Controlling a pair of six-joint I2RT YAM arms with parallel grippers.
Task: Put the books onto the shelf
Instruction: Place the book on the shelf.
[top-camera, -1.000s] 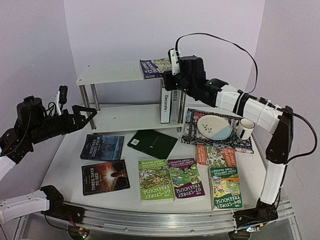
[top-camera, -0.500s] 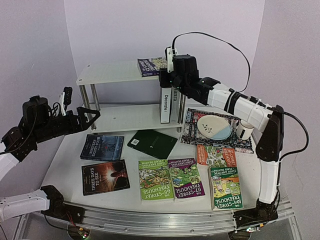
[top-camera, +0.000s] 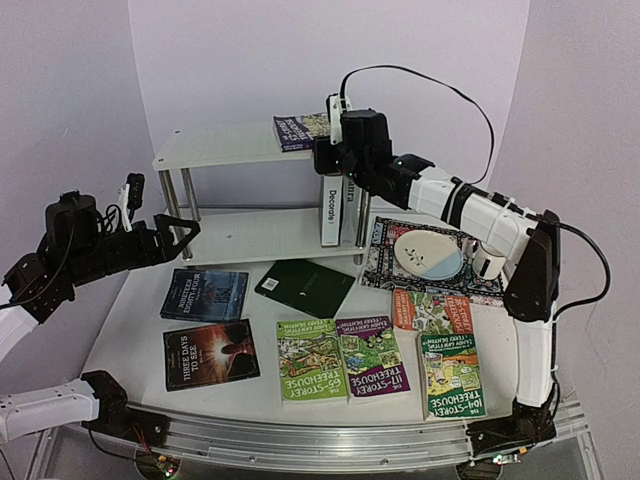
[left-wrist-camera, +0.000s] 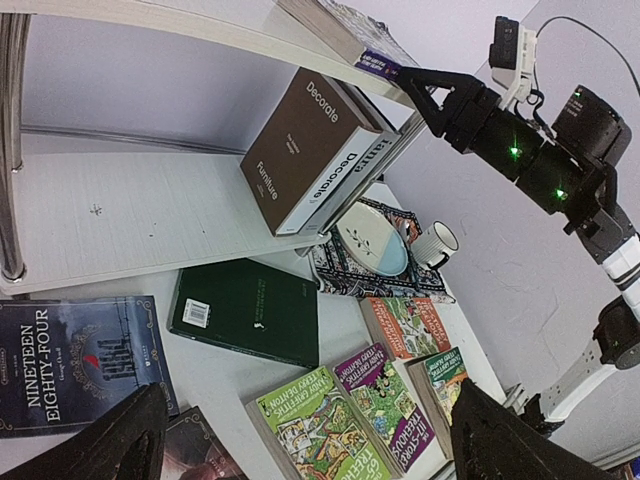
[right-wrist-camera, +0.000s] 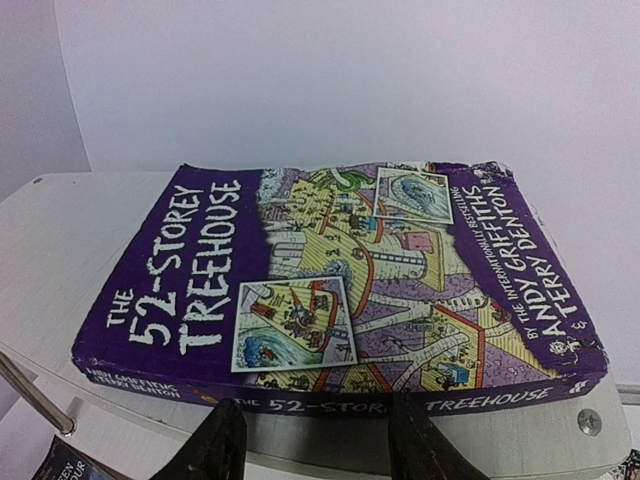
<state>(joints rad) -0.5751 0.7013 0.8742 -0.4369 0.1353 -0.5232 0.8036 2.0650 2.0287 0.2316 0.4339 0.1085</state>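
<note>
item: 52-storey treehouse book (right-wrist-camera: 340, 290), flat on shelf (right-wrist-camera: 60, 230) top board, directly ahead of right pincer (right-wrist-camera: 315, 425); fingers apart at its spine, probably to nudge it inward. left pincer (left-wrist-camera: 305, 410) spread wide, unshelved books (left-wrist-camera: 250, 310) beneath.

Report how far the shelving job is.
Done: brown book and grey book upright on the lower board, a purple book flat on the top board. In hand: nothing; the right gripper is open at that purple book's edge. Left: seven books on the table.
</note>
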